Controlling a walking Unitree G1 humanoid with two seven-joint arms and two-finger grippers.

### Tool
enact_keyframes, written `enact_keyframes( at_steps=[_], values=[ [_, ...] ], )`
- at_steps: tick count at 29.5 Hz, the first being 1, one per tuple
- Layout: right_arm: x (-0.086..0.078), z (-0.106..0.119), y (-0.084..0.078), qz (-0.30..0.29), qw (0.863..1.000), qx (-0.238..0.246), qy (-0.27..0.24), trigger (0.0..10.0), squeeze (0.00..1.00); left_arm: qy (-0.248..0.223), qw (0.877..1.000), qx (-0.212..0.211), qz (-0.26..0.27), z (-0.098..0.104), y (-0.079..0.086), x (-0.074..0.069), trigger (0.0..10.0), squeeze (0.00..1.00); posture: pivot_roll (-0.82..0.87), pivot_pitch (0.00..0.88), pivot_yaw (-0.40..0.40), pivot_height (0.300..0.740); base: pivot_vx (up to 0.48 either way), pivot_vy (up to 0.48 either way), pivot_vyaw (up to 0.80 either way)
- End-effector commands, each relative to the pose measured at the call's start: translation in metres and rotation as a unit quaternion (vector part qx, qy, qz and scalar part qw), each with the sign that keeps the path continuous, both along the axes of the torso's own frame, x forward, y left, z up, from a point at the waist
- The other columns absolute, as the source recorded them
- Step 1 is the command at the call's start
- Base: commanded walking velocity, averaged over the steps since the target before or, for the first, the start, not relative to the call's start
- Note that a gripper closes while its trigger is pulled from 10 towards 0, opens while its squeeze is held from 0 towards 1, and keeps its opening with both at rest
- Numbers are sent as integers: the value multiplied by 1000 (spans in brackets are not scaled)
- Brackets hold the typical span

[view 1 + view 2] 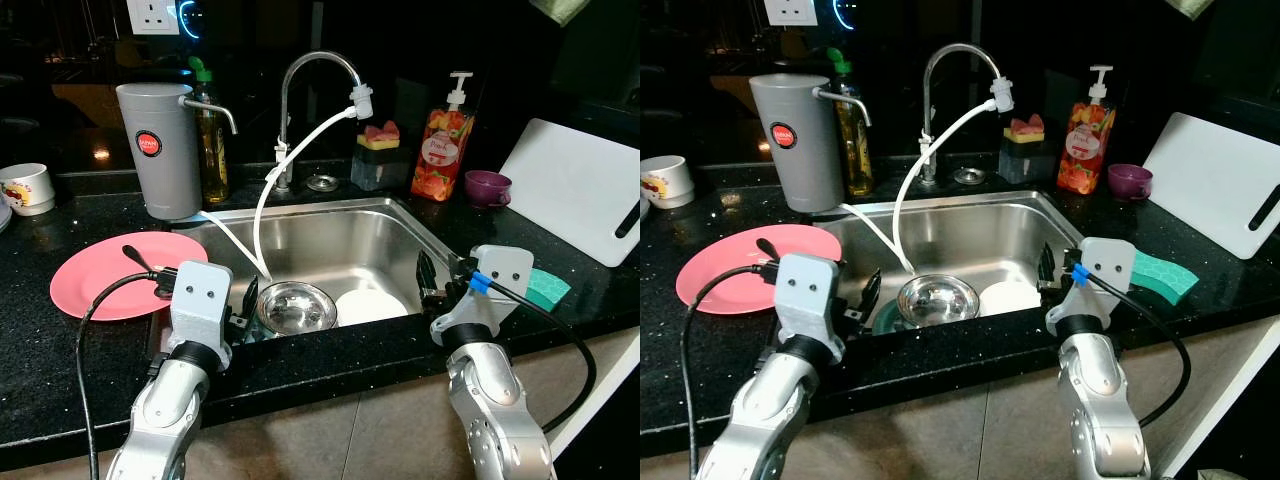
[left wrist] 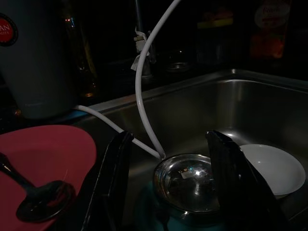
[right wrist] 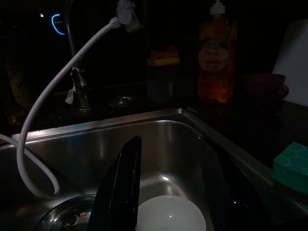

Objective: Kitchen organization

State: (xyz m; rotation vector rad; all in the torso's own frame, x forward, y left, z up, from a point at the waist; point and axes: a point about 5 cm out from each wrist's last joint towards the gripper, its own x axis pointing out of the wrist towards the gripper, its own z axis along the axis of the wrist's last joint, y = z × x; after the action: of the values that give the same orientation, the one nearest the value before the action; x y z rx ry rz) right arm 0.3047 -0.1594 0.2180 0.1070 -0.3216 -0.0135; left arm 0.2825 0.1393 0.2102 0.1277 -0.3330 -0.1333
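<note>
My left claw (image 1: 243, 300) hangs over the near edge of the sink (image 1: 330, 235), its fingers spread wide with nothing between them. Straight ahead of it and a little below sits the steel bowl (image 1: 296, 306), its rim framed between my two fingers in the left wrist view. That is the line the coming reach turns on: forward and down, no sideways shift needed. The bowl is round, so it has no long axis to match; I would pinch it across the rim. It is polished and mirror-bright, likely slippery, and seems to rest on something teal beneath it that I cannot identify.

My right claw (image 1: 432, 283) hovers at the sink's near right corner, also parted and empty. The white dish (image 1: 370, 305), smooth, domed and matt like glazed ceramic, lies just ahead of and below it, touching or nearly touching the steel bowl. So the left arm is nearer the bowl, the right nearer the dish.

A limp white hose (image 1: 268, 190) droops from the tap (image 1: 320, 70) and bends back just beyond the bowl, in my left claw's path. Outboard of my left claw, on the speckled black worktop (image 1: 60, 350), a flat pink plate (image 1: 110, 275) carries a dark spoon (image 1: 140, 258). Beside my right claw lies a ridged green sponge (image 1: 548, 287).
</note>
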Motion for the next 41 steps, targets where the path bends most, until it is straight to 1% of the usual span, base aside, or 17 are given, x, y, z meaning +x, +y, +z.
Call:
enact_keyframes(
  at_steps=[1, 41],
  values=[
    [-2, 2, -1, -4, 1000, -1, 0, 10000, 0, 6, 1000, 1, -7, -3, -3, 1, 10000, 0, 99, 50, -54, 740, 0, 0, 0],
    [-2, 1, -1, -6, 1000, 2, 0, 10000, 0, 5, 1000, 1, -7, -2, -3, 2, 10000, 0, 102, 52, -52, 740, 0, 0, 0]
  ],
)
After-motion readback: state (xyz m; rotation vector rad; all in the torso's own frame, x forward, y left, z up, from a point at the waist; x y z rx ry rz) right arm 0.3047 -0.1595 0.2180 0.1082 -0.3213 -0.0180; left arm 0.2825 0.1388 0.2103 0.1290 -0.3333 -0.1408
